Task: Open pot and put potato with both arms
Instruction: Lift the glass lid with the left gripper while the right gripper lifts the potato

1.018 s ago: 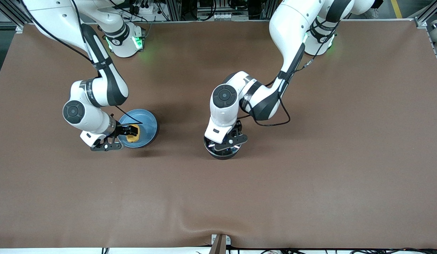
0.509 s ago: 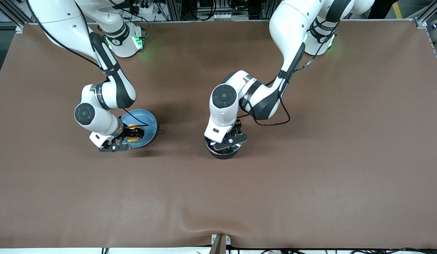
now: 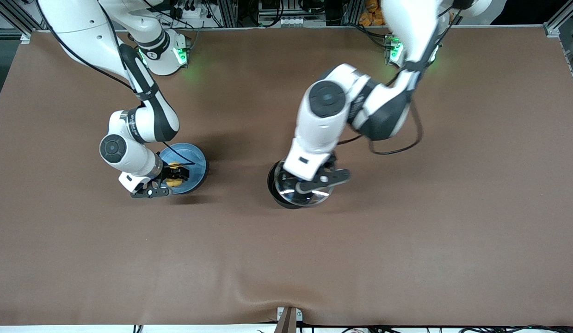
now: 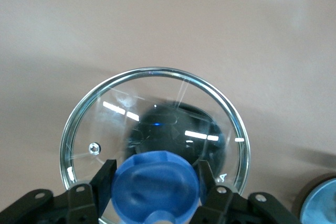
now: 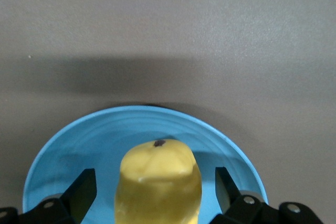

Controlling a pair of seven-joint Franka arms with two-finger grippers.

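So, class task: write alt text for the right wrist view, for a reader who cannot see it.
A yellow potato sits on a light-blue plate, with the right gripper open, one finger on each side of it and not touching. Brown table fills the rest.

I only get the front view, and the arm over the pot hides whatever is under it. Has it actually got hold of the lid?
Observer: Yes. In the left wrist view the left gripper has a finger pressed on each side of the blue knob of the lid.
Visitor: And the other arm, has it grabbed the potato?
Observer: Not yet. The right wrist view shows the right gripper open around the potato, with a gap at each finger.
Visitor: So the potato isn't in the air?
Observer: No, that view shows it resting on the plate.
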